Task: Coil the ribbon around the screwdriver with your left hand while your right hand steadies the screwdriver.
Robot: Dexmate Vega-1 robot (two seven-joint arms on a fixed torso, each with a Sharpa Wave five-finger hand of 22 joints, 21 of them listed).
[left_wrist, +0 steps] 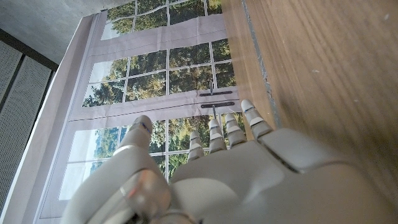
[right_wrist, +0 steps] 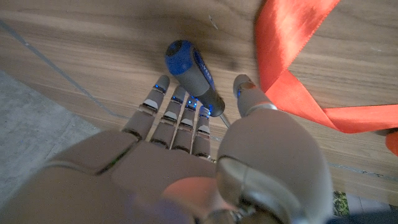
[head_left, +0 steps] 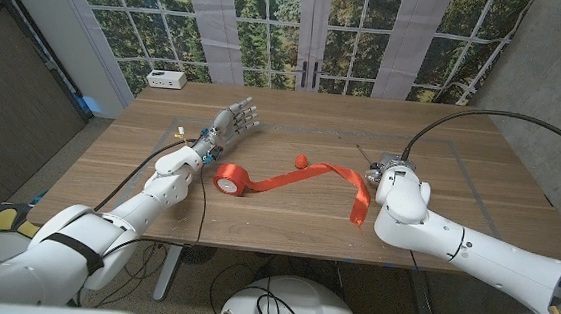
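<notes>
Ribbon [head_left: 304, 179] trailed from its spool [head_left: 230, 179] across the desk [head_left: 294, 118] while the left hand [head_left: 229, 125] hovered empty, fingers spread, and the right hand [right_wrist: 205, 155] reached for the screwdriver [right_wrist: 194, 76].

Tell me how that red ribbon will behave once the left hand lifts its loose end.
The red satin ribbon will likely be floppy: its loose length already lies in twists and bends on the wooden table. It looks thin, so probably very light. The wound red roll stands on its edge, so a tug may set it rolling.

left robot hand [head_left: 231, 123]: fingers spread, holding nothing | right robot hand [right_wrist: 205, 162]: fingers part open, not yet gripping
</notes>
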